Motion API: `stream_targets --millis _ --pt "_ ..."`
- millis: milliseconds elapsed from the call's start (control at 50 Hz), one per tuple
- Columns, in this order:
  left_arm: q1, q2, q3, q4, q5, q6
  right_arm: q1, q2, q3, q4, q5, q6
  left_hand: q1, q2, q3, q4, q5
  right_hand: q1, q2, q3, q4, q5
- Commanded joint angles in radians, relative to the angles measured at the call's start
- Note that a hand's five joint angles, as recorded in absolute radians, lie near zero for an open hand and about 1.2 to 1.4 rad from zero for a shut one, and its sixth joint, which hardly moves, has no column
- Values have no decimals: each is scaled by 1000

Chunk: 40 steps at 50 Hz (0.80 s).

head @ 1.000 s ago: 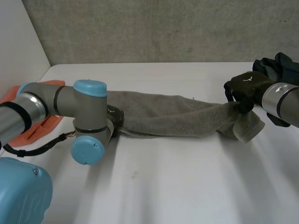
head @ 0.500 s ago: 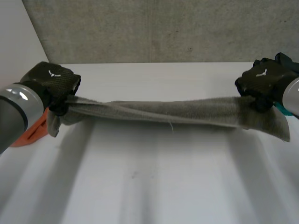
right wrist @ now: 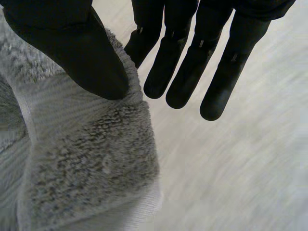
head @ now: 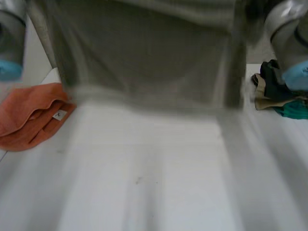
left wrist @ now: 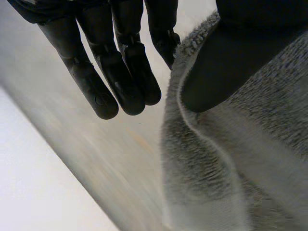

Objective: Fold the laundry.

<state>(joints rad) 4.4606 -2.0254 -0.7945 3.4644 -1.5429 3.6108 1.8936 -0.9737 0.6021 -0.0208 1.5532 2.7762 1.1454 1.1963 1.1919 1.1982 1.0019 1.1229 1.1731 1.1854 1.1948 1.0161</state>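
A grey towel [head: 144,57] hangs spread out like a curtain above the white table [head: 154,187], its lower edge off the surface. My left arm [head: 9,38] and right arm [head: 288,29] are raised at its two upper corners. In the left wrist view my left hand [left wrist: 120,72] pinches a towel corner [left wrist: 231,159] between the thumb [left wrist: 226,62] and one finger; the other fingers stay straight beside it. In the right wrist view my right hand [right wrist: 192,62] pinches the other corner [right wrist: 82,163] under its thumb [right wrist: 82,53] in the same way.
An orange cloth [head: 29,118] with a small white label lies crumpled at the table's left edge. A pile of dark, beige and teal clothes [head: 279,94] sits at the right edge. A concrete wall stands behind the table.
Both hands have risen with the towel. It went from a stretched, bunched band low over the table to a sheet hanging spread high in front of the head camera.
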Motion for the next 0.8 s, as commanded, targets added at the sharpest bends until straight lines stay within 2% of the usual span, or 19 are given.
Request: stream_targets --millis 20,120,200,300,380,480,620,680,700,800 --pt "11 79 -48 85 -5 -191 1 -78 70 -237 -18 85 251 200 204 198 220 273 223 211 201 206" --pt "42 88 -162 56 -20 -181 -4 -117 177 -209 -59 85 251 200 204 198 220 273 223 211 201 206" --pt "63 93 -297 52 -17 -161 -2 -138 272 -119 -100 83 251 200 204 198 220 273 223 211 201 206" --pt "72 83 -474 52 17 -123 -1 -132 390 -25 -157 66 251 200 204 198 220 273 223 211 201 206" --pt "91 33 -636 53 75 -54 -7 -102 488 27 -173 25 251 200 204 198 220 273 223 211 201 206" --pt "100 -55 -735 65 130 38 -33 -37 609 68 -183 -46 251 200 204 198 220 273 223 211 201 206" --pt "112 -133 -789 56 116 161 -65 0 702 105 -208 -104 240 189 193 187 209 273 223 211 201 206" --pt "115 -147 -790 52 101 189 -73 -5 722 105 -217 -112 14 -37 -32 -38 -17 273 223 211 201 206" --pt "114 -151 -789 48 92 201 -77 -10 731 105 -225 -113 -181 -232 -228 -234 -212 273 223 211 201 206" --pt "115 -154 -782 48 64 215 -83 -26 742 110 -245 -116 -254 -305 -300 -307 -285 273 223 211 201 206"
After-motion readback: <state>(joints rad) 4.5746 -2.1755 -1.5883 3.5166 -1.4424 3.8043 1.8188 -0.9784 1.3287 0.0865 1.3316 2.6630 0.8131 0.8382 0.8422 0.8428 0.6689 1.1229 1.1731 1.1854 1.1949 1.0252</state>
